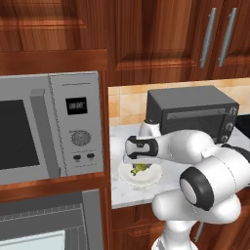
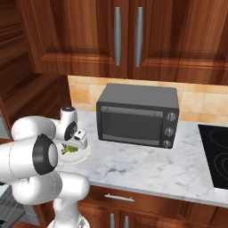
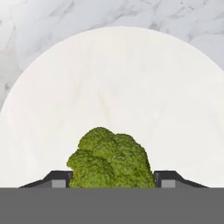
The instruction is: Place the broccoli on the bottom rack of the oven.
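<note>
**A:** Start with the left base view. What do you have?

**B:** Your gripper [image 1: 138,163] is down over the white plate [image 1: 146,180] on the marble counter [image 1: 128,194], just right of the microwave [image 1: 51,127]. The broccoli [image 1: 140,168] sits on that plate under the hand. The oven [image 1: 46,222] you must reach is below the microwave, at the lower left; you see part of its steel frame and ribbed interior.

**A:** And from the right base view?

**B:** Same story: plate near the counter's left end, floret green under the wrist, the black toaster oven [image 2: 138,115] well apart to the right. You cannot judge the finger gap from here.

**A:** The hand view, then.

**B:** The floret fills the space between your two finger tips [image 3: 57,178], one on each side. They stand apart by the crown's width; whether they press it yet, you cannot tell.

**A:** How will it handle?

**B:** Likely light, bumpy and a bit springy. The crown may crumble or slip, so close gently, low across the head toward the firmer stalk.
</note>
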